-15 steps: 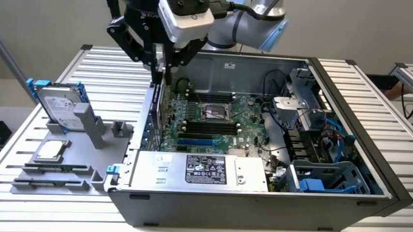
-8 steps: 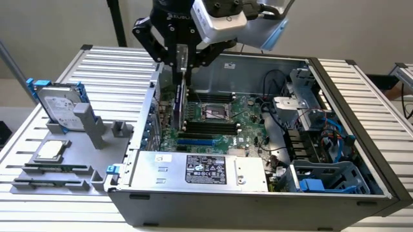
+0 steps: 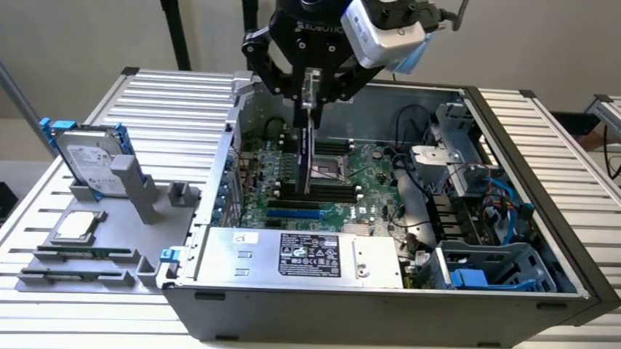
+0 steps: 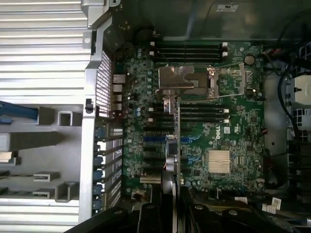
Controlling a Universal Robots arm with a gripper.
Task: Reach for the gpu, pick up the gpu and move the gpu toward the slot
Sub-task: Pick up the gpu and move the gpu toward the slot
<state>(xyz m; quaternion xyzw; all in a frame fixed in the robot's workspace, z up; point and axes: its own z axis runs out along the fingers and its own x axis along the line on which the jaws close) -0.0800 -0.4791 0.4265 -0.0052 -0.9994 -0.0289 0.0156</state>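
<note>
At the exterior view's left, a grey moulded plastic fixture (image 3: 116,247) sits on the ribbed aluminium table (image 3: 543,145). It carries one silver hard drive with blue rails (image 3: 92,161), propped upright and leaning back, and one small square silver processor chip (image 3: 78,227) lying flat in a shallow recess below it. Two narrow dark strips lie in grooves along the fixture's near edge; what they are cannot be made out.

Next to the fixture stands the open dark grey sheet-metal computer case (image 3: 388,320), its side panel off. Inside lies one green motherboard (image 3: 339,185), densely studded with small components. A flat silver power supply box with a black label (image 3: 301,254) fills the near part of the case. In the wrist view the board shows one shiny metal processor socket cover (image 4: 187,83), one finned silver heatsink (image 4: 218,161), two groups of long black memory slots and one long blue slot (image 4: 153,141).

Above the middle of the board, the black robot gripper (image 3: 310,83) hangs from the arm, its fingers clamped on the top edge of the thin flat gpu card (image 3: 307,138). The card hangs vertically, seen edge-on as a dark narrow strip, its lower end just above the black slots. In the wrist view the gpu (image 4: 171,155) appears as a slim metallic edge over the motherboard.

At the exterior view's right, the case holds blue and black cables (image 3: 490,200) and a pale blue plastic drive cage (image 3: 485,269).
</note>
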